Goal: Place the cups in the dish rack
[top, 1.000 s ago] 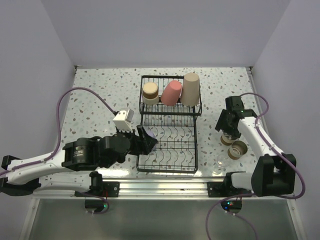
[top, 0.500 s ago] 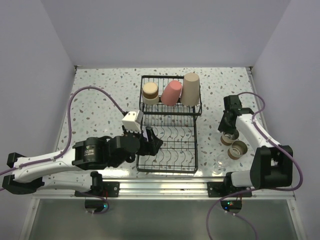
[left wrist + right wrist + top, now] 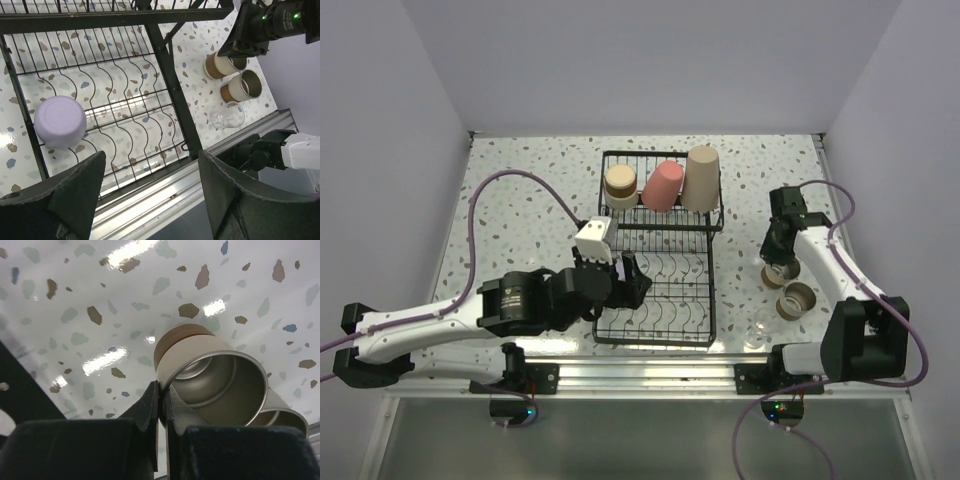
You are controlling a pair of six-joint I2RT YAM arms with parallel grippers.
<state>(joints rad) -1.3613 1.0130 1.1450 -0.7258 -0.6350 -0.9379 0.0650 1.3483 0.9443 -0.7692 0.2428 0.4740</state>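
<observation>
Right tool point(image 3: 161, 392) is pressed together on the near wall of a tan cup point(image 3: 210, 377), pinching it at the rim. The cup sits mouth-up on the tabletop point(image 3: 520, 190), at about 4 o'clock from the dish rack point(image 3: 652, 343) in the overhead view.

A second tan cup point(image 3: 798, 297) sits just beside it at 5 o'clock, with the clear glass point(image 3: 756, 336) nearer the front rail.

Left tool point(image 3: 152, 157) is spread wide and holds nothing. It hovers over the lower tines, where the lavender cup point(image 3: 60, 121) lies mouth-down.

The raised basket at the rack's 12 o'clock end holds a third tan cup point(image 3: 620, 183), the pink cup point(image 3: 663, 185) and the beige cup point(image 3: 701, 178).

Step in hand, as judged: grasp made, lift not begun.

Next move calls for:
- a straight lift clear of the neighbouring cup
- a carry toward 9 o'clock
- inverting the cup onto a free tine row, once the left tool clears
</observation>
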